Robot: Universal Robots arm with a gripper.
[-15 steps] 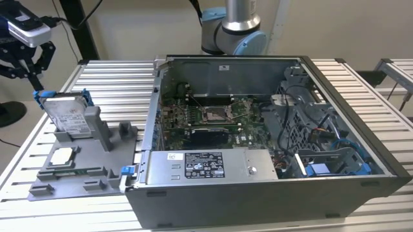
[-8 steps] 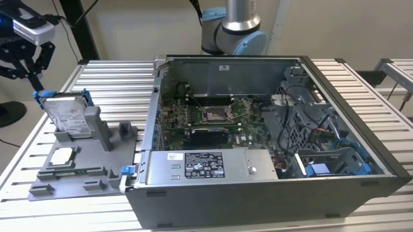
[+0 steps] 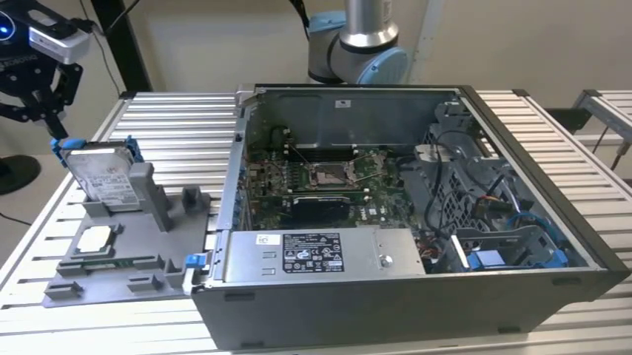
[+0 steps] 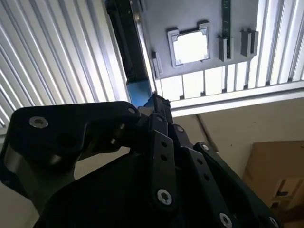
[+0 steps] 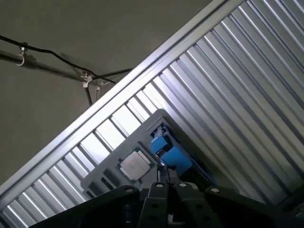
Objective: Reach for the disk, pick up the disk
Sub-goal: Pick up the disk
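Silver-metal rectangular disk with a blue plastic bracket is standing upright in the grey plastic holder on the slatted metal counter. Black gripper fingers are closing on its blue top corner.

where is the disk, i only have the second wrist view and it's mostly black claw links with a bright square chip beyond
observer: In the exterior view the disk stands upright in the grey holder, at the holder's end farthest from that camera. The holder sits on the slatted table, to the exterior view's left of the open computer case.
operator: ok and how close is the claw to it
observer: In the exterior view the claw hangs just above the disk's top corner, right at its blue bracket. I can't tell whether it touches.
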